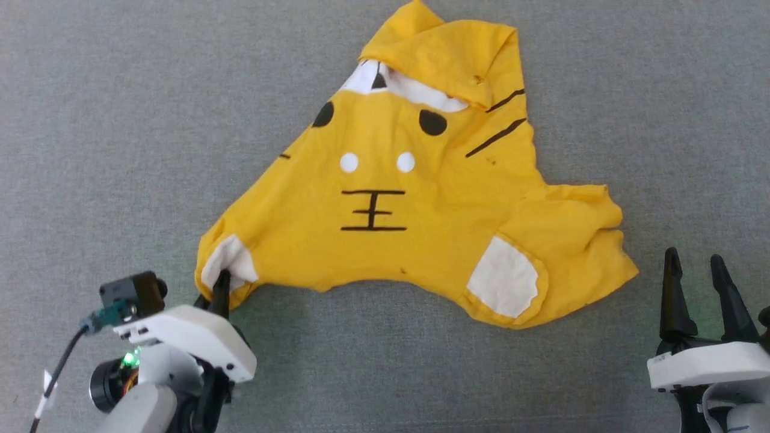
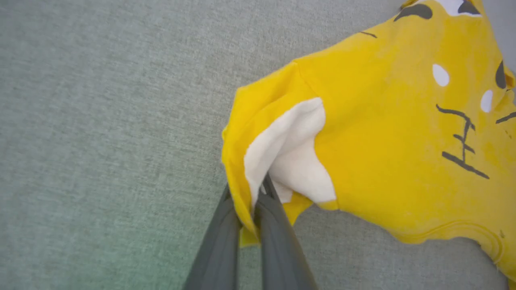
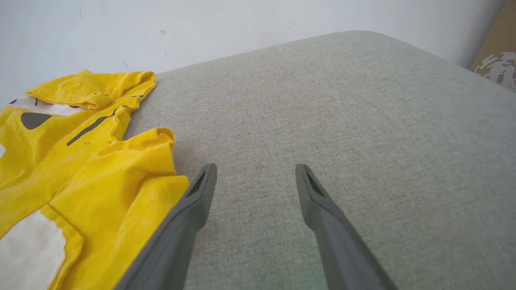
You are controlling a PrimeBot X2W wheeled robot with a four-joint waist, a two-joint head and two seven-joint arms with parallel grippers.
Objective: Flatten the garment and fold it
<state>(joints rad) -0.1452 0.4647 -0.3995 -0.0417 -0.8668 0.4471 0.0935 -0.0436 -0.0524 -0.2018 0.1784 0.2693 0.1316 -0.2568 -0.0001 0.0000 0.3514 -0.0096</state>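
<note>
My left claw clamps a sleeve edge of the yellow T-shirt; my right claw is spread, empty. It's limp, light cotton, so I'd pinch the other sleeve.

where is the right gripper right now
In the head view the right gripper sits at the lower right, jaws open, over the grey cushion, just right of the crumpled sleeve of the yellow shirt.

Crumpled yellow garment, corner in left hand
</note>
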